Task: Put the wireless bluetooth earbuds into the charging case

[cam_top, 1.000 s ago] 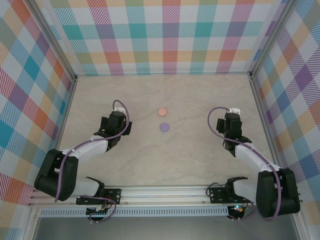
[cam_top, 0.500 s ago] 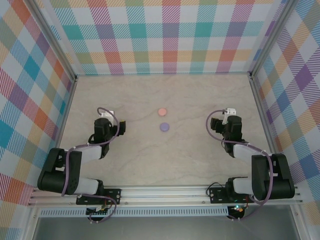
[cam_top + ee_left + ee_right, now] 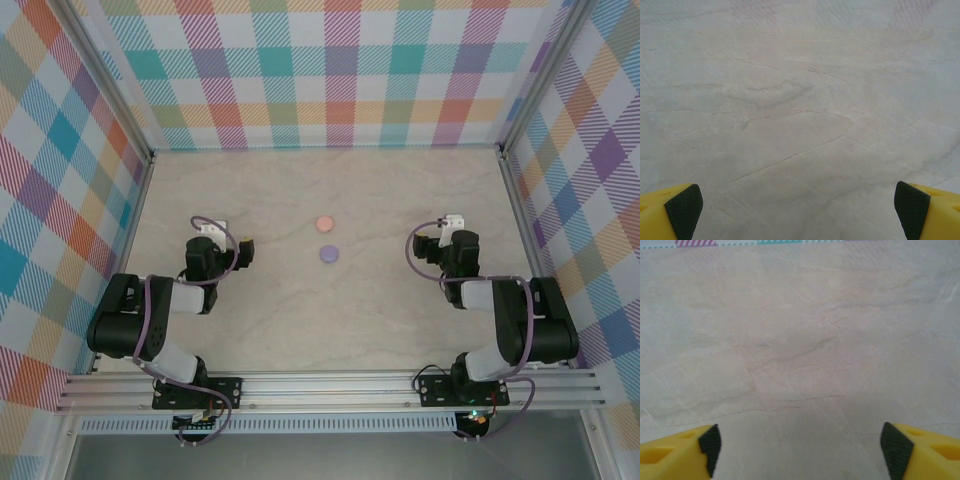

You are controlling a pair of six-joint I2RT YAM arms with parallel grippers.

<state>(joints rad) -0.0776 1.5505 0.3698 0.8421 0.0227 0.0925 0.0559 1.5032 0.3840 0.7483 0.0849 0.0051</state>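
A pale marbled table (image 3: 400,320) sits inside a box of bright plaid walls (image 3: 340,70), with a metal rail (image 3: 330,385) along its near edge. Two small round cases lie out in the middle of the table. The pink case (image 3: 323,223) is the farther one. The purple case (image 3: 328,254) lies just near of it and a touch to the right, with a gap between them. Both look like flat, closed discs from above. The earbuds are too small to make out from this height, so I cannot tell whether any are inside the cases.

The left arm (image 3: 165,300) is folded back toward its base, with its wrist on the left side of the table, well apart from the cases. The right arm (image 3: 500,300) is folded the same way on the right side, also well apart from them. A purple cable (image 3: 412,250) loops off the right wrist.

In the left wrist view, the left end effector (image 3: 797,206) stands wide, its yellow fingers (image 3: 665,217) with dark pads at the two lower corners and bare table between them. In the right wrist view, the right end effector (image 3: 802,445) is also spread wide, holding nothing, with bare veined table in front of it and a strip of plaid wall at the far edge.
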